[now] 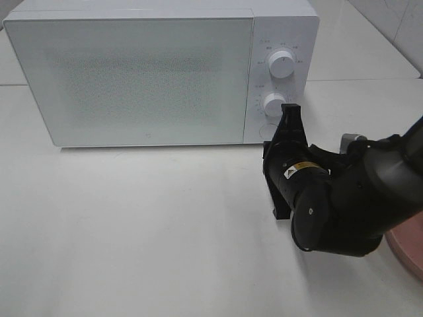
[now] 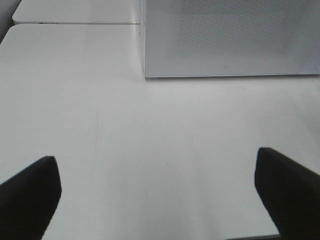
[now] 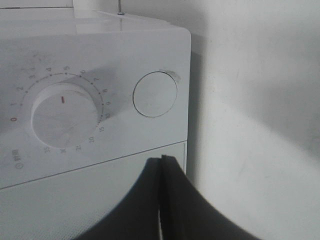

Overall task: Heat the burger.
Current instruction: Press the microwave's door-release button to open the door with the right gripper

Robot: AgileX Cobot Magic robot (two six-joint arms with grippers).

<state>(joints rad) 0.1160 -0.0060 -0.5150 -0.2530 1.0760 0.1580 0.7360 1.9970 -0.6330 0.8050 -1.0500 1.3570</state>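
The burger is not in view. The white microwave (image 1: 132,79) stands at the back of the table with its door closed. My right gripper (image 1: 289,111) is shut and empty. Its tip is close to the microwave's control panel, just right of the lower knob (image 1: 273,104) and above the round button (image 1: 266,130). In the right wrist view the shut fingertips (image 3: 161,159) sit near the round button (image 3: 155,94) and the timer knob (image 3: 64,112). My left gripper (image 2: 156,165) is open and empty, above bare table in front of the microwave (image 2: 225,40).
The edge of a pink plate (image 1: 410,244) shows at the right edge of the table, partly hidden behind my right arm. An upper knob (image 1: 282,64) is on the microwave panel. A table seam runs behind the microwave.
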